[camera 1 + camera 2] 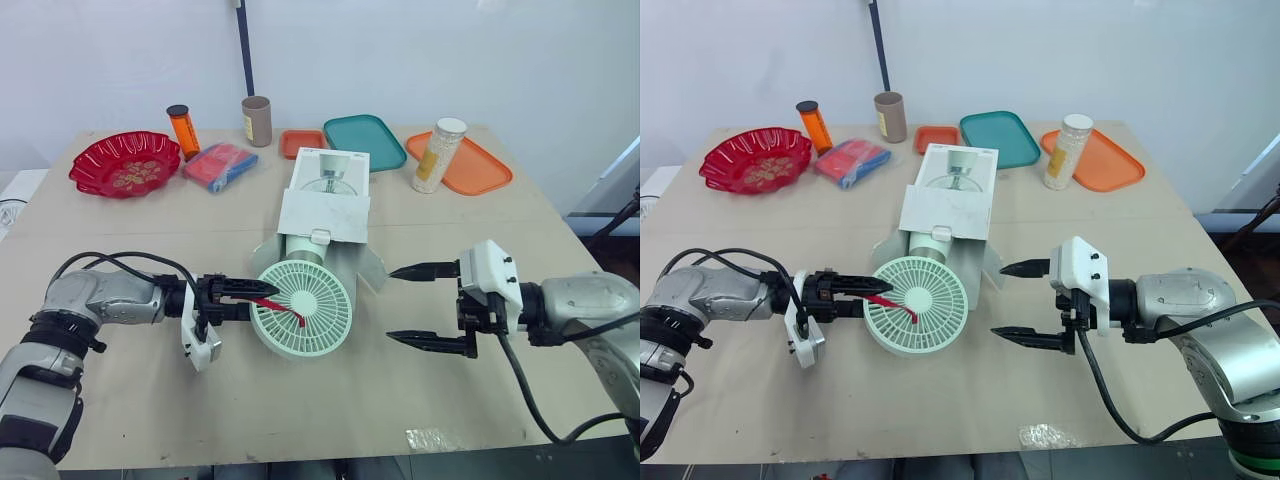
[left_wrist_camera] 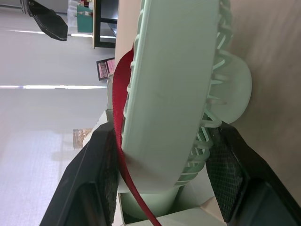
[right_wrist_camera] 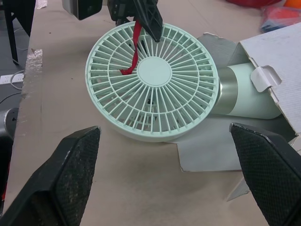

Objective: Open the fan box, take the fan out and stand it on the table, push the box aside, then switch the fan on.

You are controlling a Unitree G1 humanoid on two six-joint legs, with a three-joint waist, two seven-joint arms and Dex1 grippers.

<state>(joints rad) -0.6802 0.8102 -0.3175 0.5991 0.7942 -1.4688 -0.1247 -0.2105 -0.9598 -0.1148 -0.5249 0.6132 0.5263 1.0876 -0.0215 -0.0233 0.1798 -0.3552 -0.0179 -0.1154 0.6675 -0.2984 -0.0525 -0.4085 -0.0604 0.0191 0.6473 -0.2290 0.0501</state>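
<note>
**Operator:** As I look down through the head camera, the fan [image 1: 301, 308] sits low in the centre of the frame. Its round green grille is turned up towards me, and its stem runs back into the open mouth of the fan box [image 1: 325, 205].

**Desk:** So it isn't out?

**Operator:** Only the head is. The box lies on the worktop [image 1: 150, 400] just above it in the frame, flaps spread to either side.

**Desk:** Left arm?

**Operator:** The left gripper [image 1: 262, 300] extends from the left edge, and its jaws are clamped on the rim of the fan head, one over the grille, one behind it. My left wrist camera shows the head wedged between them. A red strap [image 1: 280, 305] lies across the grille beside the upper one.

**Desk:** Right arm?

**Operator:** The right gripper [image 1: 391, 305] hovers just right of the fan, jaws spread wide, holding nothing and touching neither fan nor flap.

**Desk:** Anything else?

**Operator:** Across the top of the frame I see a red dish [image 1: 125, 163] at the left, then an orange bottle [image 1: 183, 131], a blue and red packet [image 1: 221, 165] and a cardboard tube [image 1: 257, 120]. Further right are a small orange tray [image 1: 301, 143], a teal tray [image 1: 364, 140] and a white jar [image 1: 438, 155] at the edge of a larger orange tray [image 1: 475, 168]. All of it is well apart from both grippers.
</note>
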